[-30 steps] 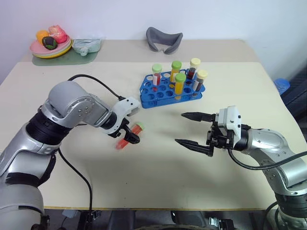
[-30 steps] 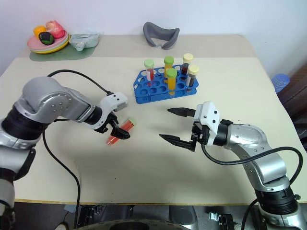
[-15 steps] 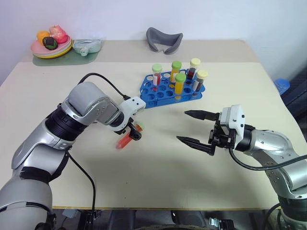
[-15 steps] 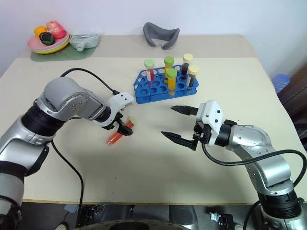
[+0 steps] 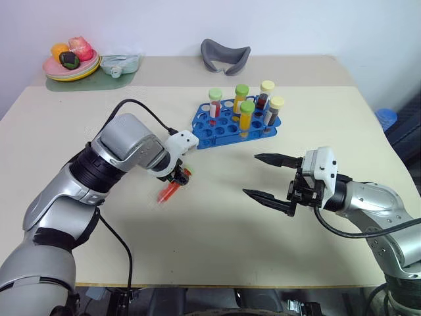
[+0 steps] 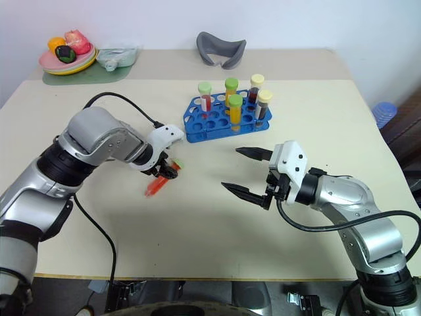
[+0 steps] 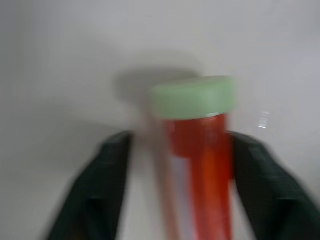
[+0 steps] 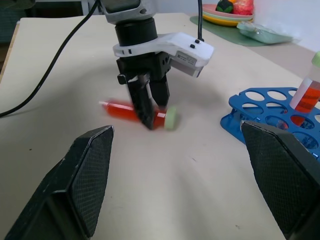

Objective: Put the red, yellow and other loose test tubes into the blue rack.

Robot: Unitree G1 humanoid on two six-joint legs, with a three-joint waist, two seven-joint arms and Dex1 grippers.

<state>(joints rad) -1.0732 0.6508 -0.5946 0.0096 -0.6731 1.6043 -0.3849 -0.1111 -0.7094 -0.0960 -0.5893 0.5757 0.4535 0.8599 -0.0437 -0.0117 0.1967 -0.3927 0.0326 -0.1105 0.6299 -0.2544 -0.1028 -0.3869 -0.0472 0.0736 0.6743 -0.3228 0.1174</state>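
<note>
Red test tube [image 6: 158,184] with the light-green cap lay on the table [image 6: 197,224], in front of the blue rack [image 6: 222,118], with the left gripper [image 8: 149,114] closing around it near the cap. Right gripper [image 6: 244,172] hovered well apart to the right, its fingers spread wide and empty

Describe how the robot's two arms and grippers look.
Both arms are silver-grey metal with black joint bands. Each wrist carries a white block and a looping black cable. The left gripper and right gripper each have two black fingers, tapering to points.
</note>
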